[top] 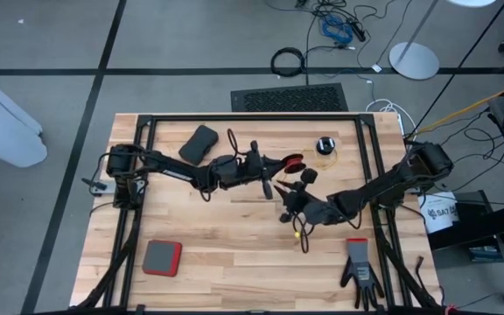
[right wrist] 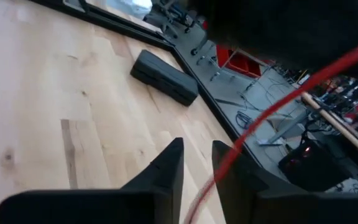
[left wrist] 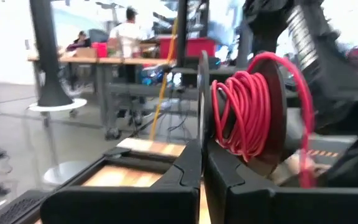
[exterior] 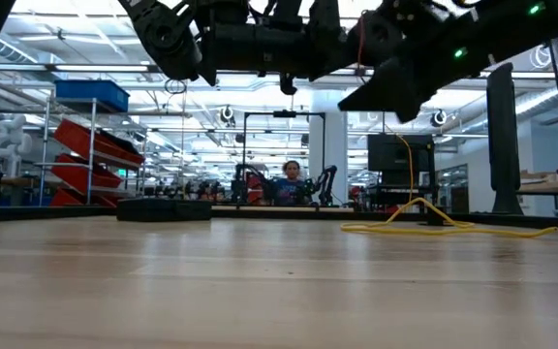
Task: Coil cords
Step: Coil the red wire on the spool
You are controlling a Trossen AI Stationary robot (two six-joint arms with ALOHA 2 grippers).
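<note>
Seen from above, a black glove [top: 360, 272] lies at the near edge of the wooden table [top: 234, 262], toward the right, and a flat red pad [top: 162, 257] lies near the left. Farther in, at mid-table, the right gripper [top: 289, 210] hangs above the wood with its fingers [right wrist: 166, 168] a little apart; the reddish-orange cord [right wrist: 272, 115] passes slantwise through the gap between them, and whether the pads touch it cannot be told. Just beyond, the left gripper [top: 263, 166] has its fingers [left wrist: 188, 171] pressed together, pinching the rim of the reel [left wrist: 253, 112] wound with that red cord. Past them, toward the far right of the table, the second black reel [top: 325, 145] rests on the wood with the yellow cord [exterior: 424, 218] lying loose beside it. A black case [top: 198, 143] lies at the far left-centre. Beyond the table, a person [exterior: 291, 184] sits in the room.
</note>
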